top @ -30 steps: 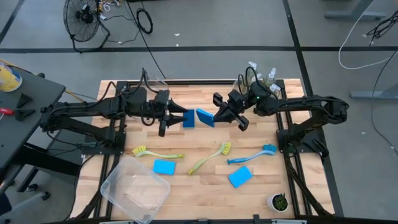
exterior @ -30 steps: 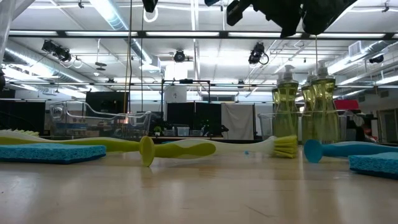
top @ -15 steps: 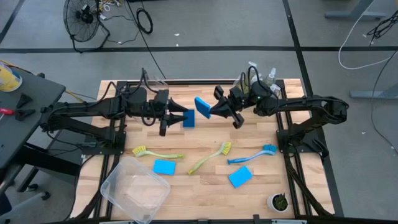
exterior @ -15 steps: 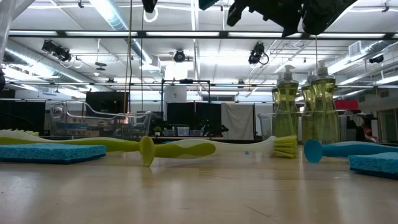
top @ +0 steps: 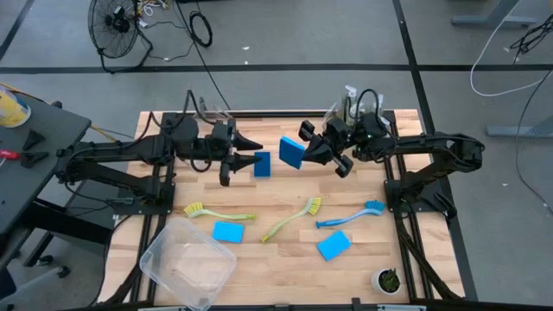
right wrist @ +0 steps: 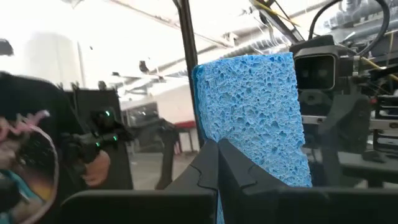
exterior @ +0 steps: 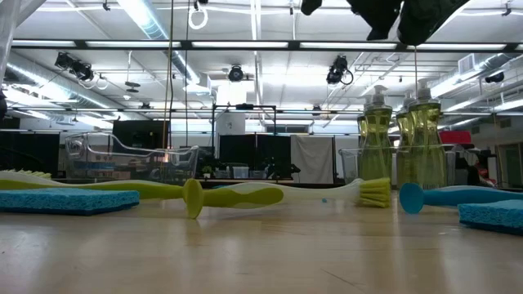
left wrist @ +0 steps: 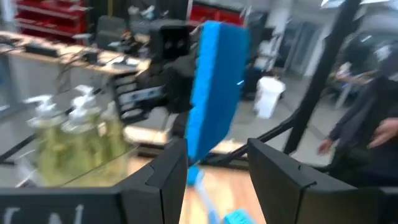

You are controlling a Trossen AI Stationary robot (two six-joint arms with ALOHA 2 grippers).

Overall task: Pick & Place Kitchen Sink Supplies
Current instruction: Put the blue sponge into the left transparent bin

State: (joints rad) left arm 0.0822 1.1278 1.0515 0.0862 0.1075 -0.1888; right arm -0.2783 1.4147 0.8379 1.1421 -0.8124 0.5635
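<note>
above the far middle of the wooden table (top: 259, 268), the right gripper (top: 304, 155) holds a blue sponge (top: 291, 152) up in the air, its two fingers pressed fully together on one edge. the right wrist view shows the sponge (right wrist: 255, 118) standing on edge, with the dark finger tips meeting at its lower end. facing it from the left side, the left gripper (top: 248, 161) is empty, and a second blue sponge (top: 262, 164) lies on the table below its tip; its fingers (left wrist: 163, 177) stand partway apart. the two sponges are not touching.

on the tabletop, nearer the front, lie the other supplies. a yellow-green brush (top: 216, 212) lies on the left with a flat blue sponge (top: 228, 231) just in front of it. another yellow-green brush (top: 292, 219) lies slanted in the middle, and a blue brush (top: 350, 216) lies to its right, with a third flat blue sponge (top: 333, 245) just in front of that. clear pump bottles of yellow-green soap (exterior: 409, 143) stand together at the far right corner, behind the right arm.

a clear plastic bin (top: 187, 262) sits at the front left corner, and a small white pot with a green plant (top: 387, 280) stands at the front right corner.
</note>
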